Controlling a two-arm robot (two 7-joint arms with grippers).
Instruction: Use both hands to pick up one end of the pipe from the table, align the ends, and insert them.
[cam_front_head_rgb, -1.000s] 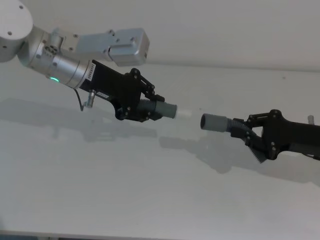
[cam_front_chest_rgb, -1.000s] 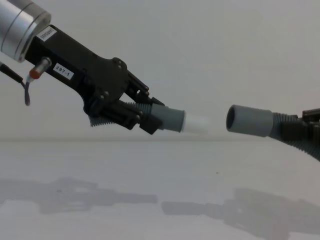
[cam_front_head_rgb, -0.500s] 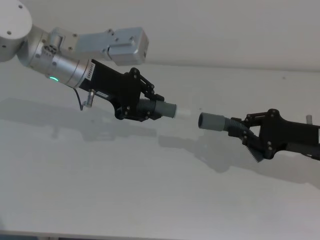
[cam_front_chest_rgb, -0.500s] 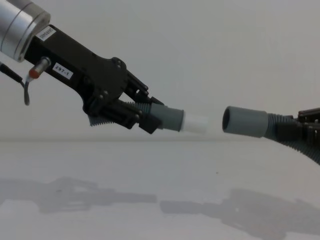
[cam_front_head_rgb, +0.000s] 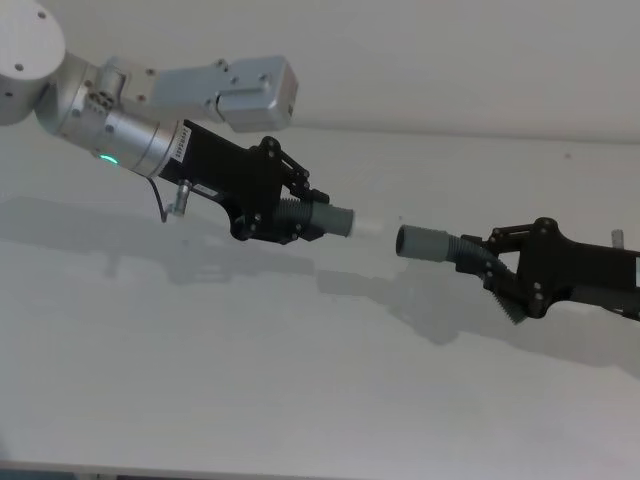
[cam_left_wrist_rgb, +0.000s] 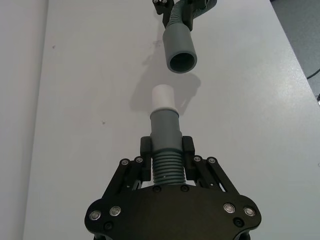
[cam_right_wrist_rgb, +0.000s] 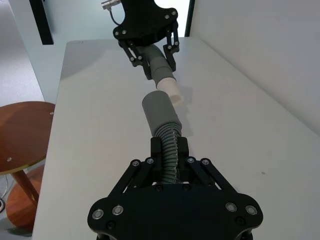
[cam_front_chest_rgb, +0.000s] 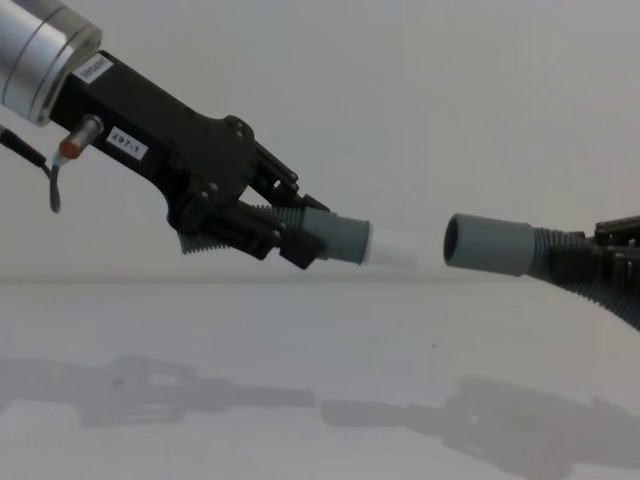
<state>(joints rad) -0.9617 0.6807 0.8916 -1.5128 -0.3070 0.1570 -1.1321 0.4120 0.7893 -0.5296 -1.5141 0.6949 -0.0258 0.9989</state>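
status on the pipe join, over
Left gripper shut on white-tipped pipe piece. Right gripper shut on open-cuff piece. Both airborne, ends apart. Nothing between.

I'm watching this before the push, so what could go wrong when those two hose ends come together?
1. The white tube points slightly down while the open cuff tilts slightly up, with a gap between them; it may catch the rim instead of entering.
2. The right gripper clamps the flexible corrugated hose behind the cuff, so pushing might bend the hose instead of seating it.
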